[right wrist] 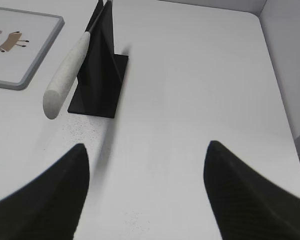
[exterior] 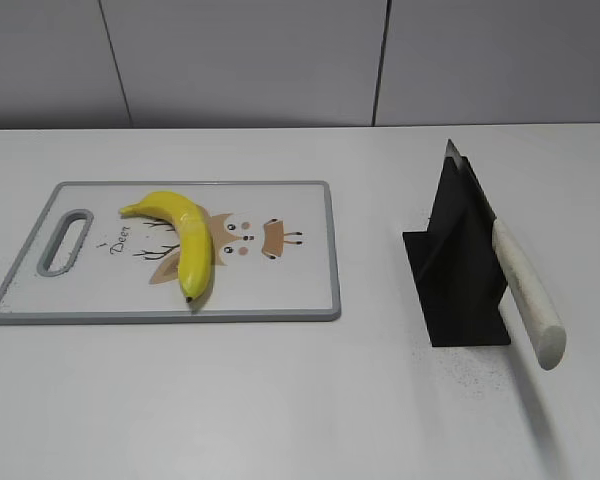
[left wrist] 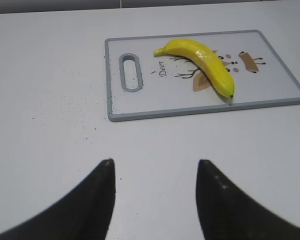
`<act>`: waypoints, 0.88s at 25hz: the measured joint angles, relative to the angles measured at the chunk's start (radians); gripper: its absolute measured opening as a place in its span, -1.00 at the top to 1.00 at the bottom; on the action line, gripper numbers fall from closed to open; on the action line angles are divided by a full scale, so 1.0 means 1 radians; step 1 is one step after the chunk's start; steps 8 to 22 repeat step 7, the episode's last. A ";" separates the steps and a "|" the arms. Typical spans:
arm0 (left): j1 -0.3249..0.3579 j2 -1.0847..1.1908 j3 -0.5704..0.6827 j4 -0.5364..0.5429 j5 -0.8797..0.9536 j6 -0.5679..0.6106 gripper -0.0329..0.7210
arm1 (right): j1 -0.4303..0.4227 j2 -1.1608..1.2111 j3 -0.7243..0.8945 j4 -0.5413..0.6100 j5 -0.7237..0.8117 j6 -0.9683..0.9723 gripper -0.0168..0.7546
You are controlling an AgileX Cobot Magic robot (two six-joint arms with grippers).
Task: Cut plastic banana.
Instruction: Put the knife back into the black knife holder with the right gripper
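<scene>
The plastic banana (exterior: 185, 236) lies on the white cutting board (exterior: 290, 290) at the left of the table; it also shows in the left wrist view (left wrist: 205, 62) on the board (left wrist: 270, 85). A knife with a white handle (exterior: 525, 290) leans in a black stand (exterior: 460, 275) at the right, handle toward the front; the right wrist view shows the handle (right wrist: 67, 75) and the stand (right wrist: 102, 75). My left gripper (left wrist: 155, 165) is open and empty over bare table, in front of the board. My right gripper (right wrist: 146, 147) is open and empty, in front of the stand. Neither gripper shows in the exterior view.
The board has a grey rim, a handle slot (exterior: 68, 240) at its left end and a deer drawing. The table's right edge (right wrist: 282, 100) and a wall run to the right of the stand. Dark specks dot the table (left wrist: 75, 115).
</scene>
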 joint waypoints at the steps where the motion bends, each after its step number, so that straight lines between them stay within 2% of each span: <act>1: 0.000 0.000 0.000 0.000 0.000 0.000 -0.43 | 0.000 0.000 0.000 0.000 0.000 0.000 -0.44; 22: 0.000 0.000 0.000 0.000 0.000 0.000 -0.43 | 0.000 0.000 0.000 0.000 0.000 -0.001 -0.44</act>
